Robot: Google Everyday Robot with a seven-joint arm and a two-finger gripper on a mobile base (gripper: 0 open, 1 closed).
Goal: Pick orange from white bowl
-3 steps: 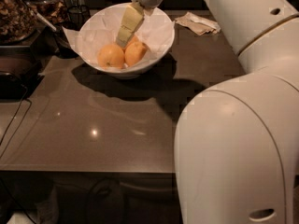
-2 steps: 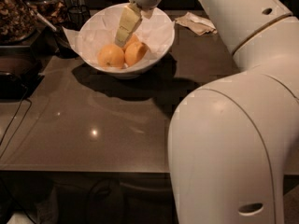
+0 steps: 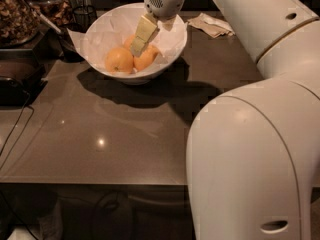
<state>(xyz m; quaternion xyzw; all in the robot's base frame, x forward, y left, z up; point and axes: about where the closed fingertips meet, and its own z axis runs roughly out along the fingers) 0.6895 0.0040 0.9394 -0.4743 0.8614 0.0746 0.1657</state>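
The gripper (image 3: pixel 139 44) has sunk slightly deeper into the white bowl (image 3: pixel 175 44), which sits at 11 o'clock on the table (image 3: pixel 125 134). It now meets the orange (image 3: pixel 149 60) on the bowl's 3 o'clock side, beside the second orange (image 3: pixel 119 60). It has not clamped yet, but the grasp seems imminent.

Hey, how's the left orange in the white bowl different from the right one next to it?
The left orange lies fully exposed; the right orange is partly hidden by the gripper, which reaches down into the white bowl over it. The left orange looks paler, the right orange deeper in colour. Both are round and sit side by side.
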